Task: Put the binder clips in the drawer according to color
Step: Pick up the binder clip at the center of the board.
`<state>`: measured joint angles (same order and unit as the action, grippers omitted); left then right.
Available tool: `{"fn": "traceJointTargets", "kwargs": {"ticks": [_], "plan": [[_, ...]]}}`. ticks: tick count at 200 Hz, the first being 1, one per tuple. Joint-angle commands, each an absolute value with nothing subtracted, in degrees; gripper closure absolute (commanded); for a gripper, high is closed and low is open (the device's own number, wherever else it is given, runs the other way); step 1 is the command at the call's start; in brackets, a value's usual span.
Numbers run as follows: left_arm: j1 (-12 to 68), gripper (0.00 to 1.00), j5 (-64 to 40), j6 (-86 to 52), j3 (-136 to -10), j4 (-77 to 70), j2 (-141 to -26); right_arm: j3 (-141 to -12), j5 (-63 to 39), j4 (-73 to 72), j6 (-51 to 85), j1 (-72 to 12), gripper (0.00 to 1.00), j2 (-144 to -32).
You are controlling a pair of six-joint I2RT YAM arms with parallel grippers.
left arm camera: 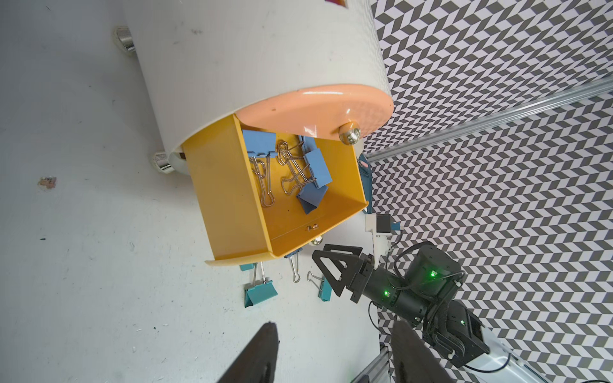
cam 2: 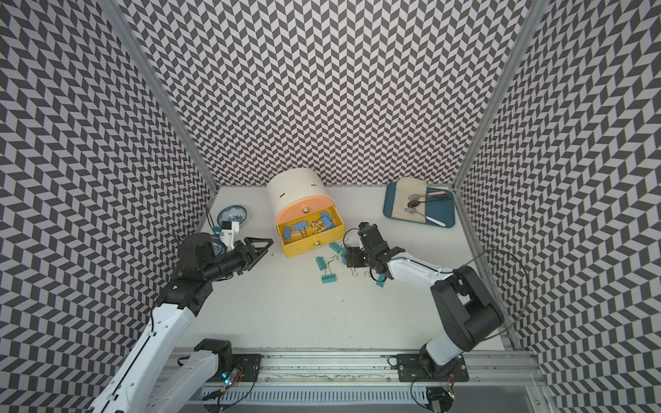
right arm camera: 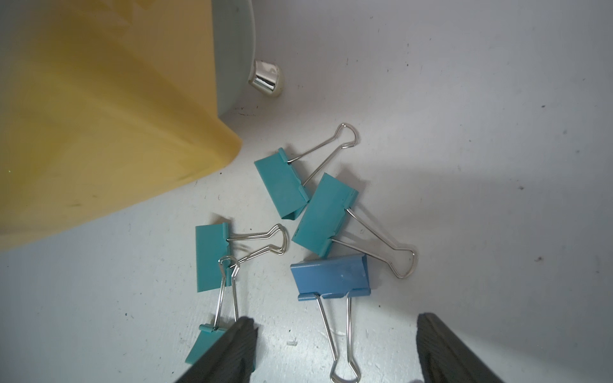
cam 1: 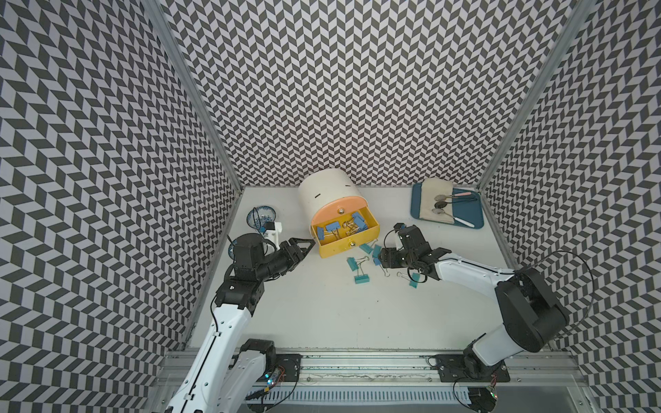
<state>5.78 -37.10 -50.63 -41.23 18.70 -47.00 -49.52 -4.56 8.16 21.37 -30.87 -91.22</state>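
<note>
Quick look at the clip sorting: the cabinet (cam 1: pixel 322 193) sits toward the back of the counter (cam 1: pixel 322 321) with its yellow drawer (cam 1: pixel 336 251) pulled out. A bunch of blue clips (cam 1: pixel 332 228) is already inside, so yellow looks like the blue bin. The pink drawer (cam 1: pixel 336 209) above it is shut.

The teal clips (cam 1: pixel 352 264) lie loose on the counter, around 5 o'clock from the drawer front. One stray blue clip (right arm camera: pixel 331 275) is mixed in with them. The right pincer (right arm camera: pixel 336 320) hangs right over that one, spread wide and empty, the clip's wire handles pointing back between the fingers. My guess is it's lined up to grab the handles, since they stick out further than the flat body.

The left pincer (cam 1: pixel 308 246) is at 9 o'clock from the drawer front, partly spread with nothing in it. It might be steadying the drawer corner, but I can't tell if it's touching
</note>
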Motion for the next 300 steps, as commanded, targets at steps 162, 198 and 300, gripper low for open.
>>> {"fn": "traceJointTargets", "kwargs": {"ticks": [162,198,300], "plan": [[5.3,0.41,-36.7,-49.8,-41.9,18.3,-50.4,-52.2,-5.8,-0.5,13.3,-31.1,0.26,-99.2],[5.2,0.41,-36.7,-49.9,-42.0,18.1,-50.8,-52.5,-5.9,-0.7,13.0,-31.8,0.28,-100.0],[5.1,0.41,-36.8,-50.0,-41.8,18.4,-50.5,-53.3,-4.3,-0.5,13.8,-32.7,0.32,-102.8]]}}
